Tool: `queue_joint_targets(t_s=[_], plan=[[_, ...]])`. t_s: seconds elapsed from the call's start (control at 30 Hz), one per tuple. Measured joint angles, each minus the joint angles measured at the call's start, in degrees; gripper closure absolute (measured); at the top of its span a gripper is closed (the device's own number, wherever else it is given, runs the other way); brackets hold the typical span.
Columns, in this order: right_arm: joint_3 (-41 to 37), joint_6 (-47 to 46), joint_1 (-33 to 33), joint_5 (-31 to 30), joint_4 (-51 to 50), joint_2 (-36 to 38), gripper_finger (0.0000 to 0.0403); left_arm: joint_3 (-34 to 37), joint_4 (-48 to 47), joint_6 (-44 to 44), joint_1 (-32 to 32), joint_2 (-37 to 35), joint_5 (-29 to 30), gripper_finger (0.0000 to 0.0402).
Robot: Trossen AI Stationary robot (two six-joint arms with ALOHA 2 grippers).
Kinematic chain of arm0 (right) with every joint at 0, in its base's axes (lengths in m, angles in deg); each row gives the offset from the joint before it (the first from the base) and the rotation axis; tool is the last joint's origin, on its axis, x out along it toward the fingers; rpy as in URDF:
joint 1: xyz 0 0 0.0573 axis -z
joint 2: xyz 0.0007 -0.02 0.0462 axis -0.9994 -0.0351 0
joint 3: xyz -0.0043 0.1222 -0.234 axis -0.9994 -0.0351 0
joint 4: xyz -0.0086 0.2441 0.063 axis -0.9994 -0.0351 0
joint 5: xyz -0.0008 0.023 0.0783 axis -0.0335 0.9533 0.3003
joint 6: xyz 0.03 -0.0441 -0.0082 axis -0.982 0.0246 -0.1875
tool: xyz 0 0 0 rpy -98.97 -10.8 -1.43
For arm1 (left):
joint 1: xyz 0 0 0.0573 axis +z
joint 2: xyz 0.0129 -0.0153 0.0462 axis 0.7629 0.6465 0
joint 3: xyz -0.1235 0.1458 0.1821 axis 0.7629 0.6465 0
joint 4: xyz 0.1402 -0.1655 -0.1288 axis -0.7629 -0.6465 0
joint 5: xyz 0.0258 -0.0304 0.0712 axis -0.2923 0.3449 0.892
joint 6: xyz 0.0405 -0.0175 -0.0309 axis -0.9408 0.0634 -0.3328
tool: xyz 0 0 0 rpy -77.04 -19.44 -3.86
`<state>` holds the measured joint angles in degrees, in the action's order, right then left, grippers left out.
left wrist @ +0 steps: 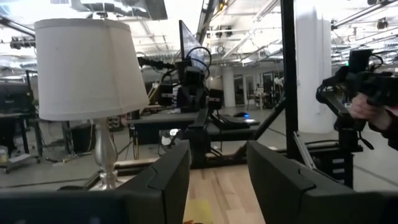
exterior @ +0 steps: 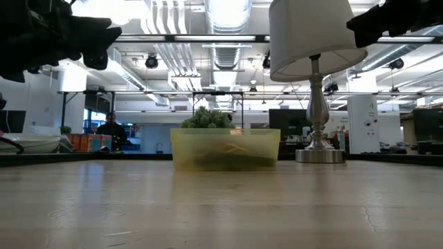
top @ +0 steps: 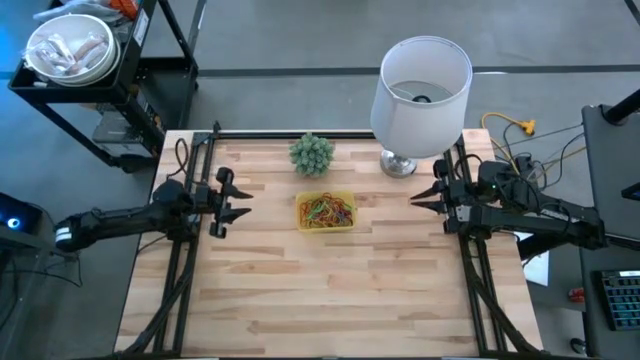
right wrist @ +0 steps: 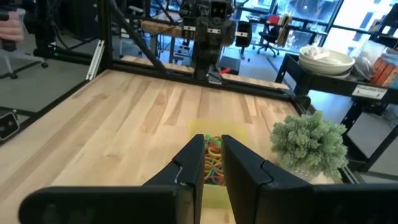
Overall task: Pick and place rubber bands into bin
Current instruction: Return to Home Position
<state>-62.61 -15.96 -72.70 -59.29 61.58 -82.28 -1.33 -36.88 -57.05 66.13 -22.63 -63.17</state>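
Foreground, right wrist view: right gripper (right wrist: 213, 142), two dark fingers parted by only a narrow slit, nothing between them. It is held above the wood and points across the table at the bin.

1. Bin (top: 327, 229): small shallow yellow tray with a translucent wall (exterior: 225, 149). It stands flat on the table a little behind the middle, between the two grippers and touched by neither.

2. Rubber bands (top: 326, 210): tangled heap of red, yellow, green and orange loops, lying inside the bin. Part of the heap shows through the slit of the right fingers (right wrist: 213, 163).

3. Plant (top: 312, 153): small, green and bushy, just behind the bin and apart from it.

4. Lamp (top: 422, 80): white shade on a silver stem and round foot. It stands at the table's back right, to the right of the plant.

5. Left gripper (top: 225, 200): on the left side of the table, level with the bin and well apart from it. It is raised off the wood, with fingers partly open (left wrist: 217, 152) and empty.

6. Right gripper, high view (top: 420, 197): opposite the left one, on the right side of the table near the lamp's foot.

7. Table (top: 330, 290): pale wooden planks, with black frame rails along the left and right sides.

8. White bowl (top: 70, 50): on a dark cart off the table's back left corner.

9. Person (exterior: 111, 128): seated far off in the room behind the table, seen in the low view.
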Motion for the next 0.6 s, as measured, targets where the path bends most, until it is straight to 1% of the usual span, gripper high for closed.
queue_joint_targets(t_s=[0.23,0.4,0.43,0.5,0.53,0.6], plan=[[0.0,-0.11,0.0,0.0,-0.15,0.01,0.0355,-0.09,-12.93,0.0,0.0,-10.88,-0.13,0.0257],[0.0,-0.24,0.0,0.0,-0.13,0.02,0.0355,-0.13,-19.12,-0.41,0.0,-19.41,-0.15,0.0257],[0.0,-0.24,0.0,0.02,-0.13,0.02,0.0355,-0.28,-19.6,-0.55,0.0,-20.28,0.0,0.0257],[0.0,-0.18,0.03,0.06,-0.05,0.02,0.0355,-0.15,-21.19,-0.54,0.01,-18.95,0.13,0.0257],[-0.07,-0.17,0.04,0.07,0.06,0.02,0.0355,-0.17,-20.53,-0.5,0.0,-18.56,0.34,0.0257],[-0.2,-0.16,0.04,0.07,0.24,0.02,0.0355,-0.23,-20.39,-0.56,-0.01,-17.76,2.25,0.0257]])
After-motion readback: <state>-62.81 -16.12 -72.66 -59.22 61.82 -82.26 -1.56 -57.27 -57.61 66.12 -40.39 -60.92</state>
